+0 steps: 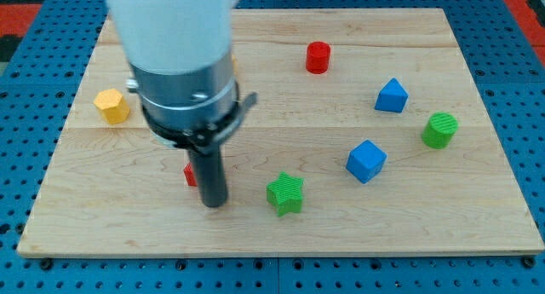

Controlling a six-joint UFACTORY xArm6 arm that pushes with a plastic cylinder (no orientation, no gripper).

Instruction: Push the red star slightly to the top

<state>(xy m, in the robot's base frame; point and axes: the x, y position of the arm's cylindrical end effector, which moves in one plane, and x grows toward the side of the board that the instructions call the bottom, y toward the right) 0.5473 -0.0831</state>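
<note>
The end effector is a straight dark rod with no jaws, so it neither opens nor closes and holds nothing. My tip [214, 203] rests on the tabletop [281, 234] at the lower left of centre. The red star [189, 174] lies directly behind the rod, at about 11 o'clock from my tip; only a small red sliver shows at the rod's left edge, and whether rod and star touch cannot be told.

The arm comes down from the view's top left. Its pale upper housing and grey collar [186, 94] stand upright over the rod and cover much of the left half of the tabletop.

The green star [285, 193] sits near my tip at about 3 o'clock, apart from it. The blue cube [366, 160] lies further out at about 2 o'clock. The blue block with a peaked top [391, 95] and the green cylinder [439, 129] stand well apart at the right side. The red cylinder [318, 56] stands at about 1 o'clock, near the top. The yellow block [111, 105] sits at about 10 o'clock, just left of the collar; its exact shape is unclear.
</note>
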